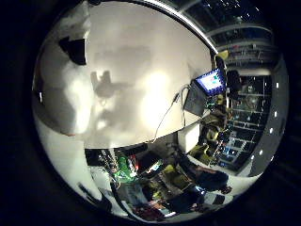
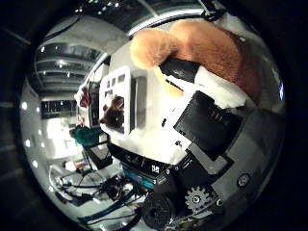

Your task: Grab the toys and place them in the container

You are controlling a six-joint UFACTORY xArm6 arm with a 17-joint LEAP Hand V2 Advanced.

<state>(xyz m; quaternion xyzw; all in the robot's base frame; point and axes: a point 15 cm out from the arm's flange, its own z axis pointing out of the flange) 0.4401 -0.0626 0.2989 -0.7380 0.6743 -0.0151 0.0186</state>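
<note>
White table (image 1: pixel 141 66) spreads under the palm, far below. Open laptop (image 1: pixel 207 87) with lit screen at the table's far edge, well away from the hand. Past the table edge, a cluttered room floor (image 1: pixel 164 183) with green and yellow items, too small to identify.

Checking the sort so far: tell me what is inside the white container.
A dark brown furry toy shows through the open side of the white container. The rest of its inside is hidden by its walls.
</note>
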